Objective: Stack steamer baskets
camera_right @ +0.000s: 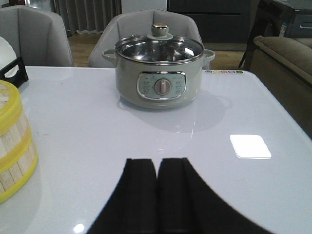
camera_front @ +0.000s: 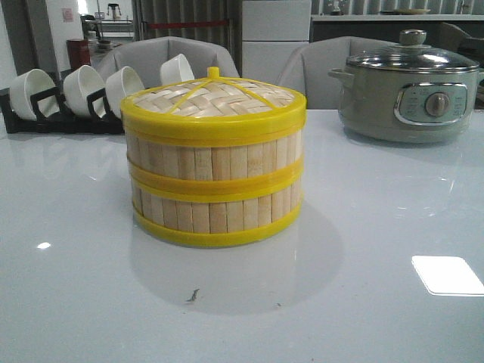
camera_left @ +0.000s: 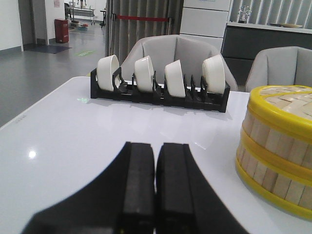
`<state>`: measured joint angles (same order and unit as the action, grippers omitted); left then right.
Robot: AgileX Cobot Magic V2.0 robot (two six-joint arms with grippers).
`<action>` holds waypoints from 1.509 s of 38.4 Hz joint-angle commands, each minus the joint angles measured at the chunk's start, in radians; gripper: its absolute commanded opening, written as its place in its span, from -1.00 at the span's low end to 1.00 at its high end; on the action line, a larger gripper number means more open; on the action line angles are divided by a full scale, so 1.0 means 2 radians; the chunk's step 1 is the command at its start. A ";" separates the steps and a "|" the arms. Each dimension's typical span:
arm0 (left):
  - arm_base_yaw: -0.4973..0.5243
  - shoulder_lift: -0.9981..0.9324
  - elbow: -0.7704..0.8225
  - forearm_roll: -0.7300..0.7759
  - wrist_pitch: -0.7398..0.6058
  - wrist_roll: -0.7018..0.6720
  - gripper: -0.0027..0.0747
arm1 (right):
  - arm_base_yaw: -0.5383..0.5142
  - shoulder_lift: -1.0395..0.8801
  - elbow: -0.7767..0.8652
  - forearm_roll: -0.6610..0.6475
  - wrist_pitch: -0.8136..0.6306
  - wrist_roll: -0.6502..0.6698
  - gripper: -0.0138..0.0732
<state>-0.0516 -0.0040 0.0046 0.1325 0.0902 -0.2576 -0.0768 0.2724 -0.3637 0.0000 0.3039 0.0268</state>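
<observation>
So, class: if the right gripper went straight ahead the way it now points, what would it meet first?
Probably the grey electric pot. The right gripper, jaws shut, points across bare table at it. The stacked steamer baskets lie off to one side, likely outside that line, though depth is hard to judge.

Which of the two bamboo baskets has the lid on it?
The upper steamer basket. It sits on the lower steamer basket, which rests on the table, and the woven lid covers it.

Front view faces the stacked steamer baskets (camera_front: 215,174) closely; both low wrist views catch them.
</observation>
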 commanded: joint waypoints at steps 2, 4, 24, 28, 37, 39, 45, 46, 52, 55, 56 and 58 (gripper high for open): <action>0.000 -0.008 0.002 -0.002 -0.045 0.002 -0.70 | -0.003 0.004 -0.013 0.000 -0.043 0.000 -0.56; 0.000 -0.008 0.002 -0.002 -0.045 0.002 -0.70 | -0.003 0.004 -0.013 0.000 -0.043 0.000 -0.56; 0.000 -0.008 0.002 -0.002 -0.045 0.002 -0.70 | -0.003 0.000 -0.013 0.000 -0.054 -0.001 -0.56; 0.000 -0.008 0.002 -0.002 -0.045 0.002 -0.70 | -0.002 -0.020 -0.003 0.022 -0.050 -0.001 -0.56; 0.000 -0.008 0.002 -0.002 -0.045 0.002 -0.70 | -0.002 -0.112 0.090 0.035 -0.052 -0.001 -0.56; 0.000 -0.008 0.002 -0.002 -0.045 0.002 -0.70 | -0.002 -0.132 0.118 0.041 -0.054 -0.001 -0.56; 0.000 -0.008 0.002 -0.002 -0.045 0.002 -0.70 | 0.000 -0.151 0.178 0.068 -0.085 -0.001 -0.56; 0.000 -0.007 0.002 -0.002 -0.045 0.002 -0.70 | 0.000 -0.152 0.184 0.073 -0.090 -0.001 -0.56; 0.000 -0.006 0.002 -0.002 -0.045 0.002 -0.70 | 0.002 -0.152 0.189 0.080 -0.079 -0.001 -0.56; 0.000 -0.006 0.002 -0.002 -0.045 0.002 -0.70 | 0.002 -0.152 0.189 0.080 -0.079 -0.001 -0.56; 0.000 -0.006 0.002 -0.002 -0.045 0.002 -0.70 | 0.002 -0.152 0.189 0.080 -0.079 -0.001 -0.56; 0.000 -0.006 0.002 -0.002 -0.045 0.002 -0.70 | 0.002 -0.152 0.189 0.080 -0.079 -0.001 -0.56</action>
<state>-0.0516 -0.0040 0.0046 0.1325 0.0896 -0.2543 -0.0747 -0.0100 0.0297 0.1492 0.2417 0.0268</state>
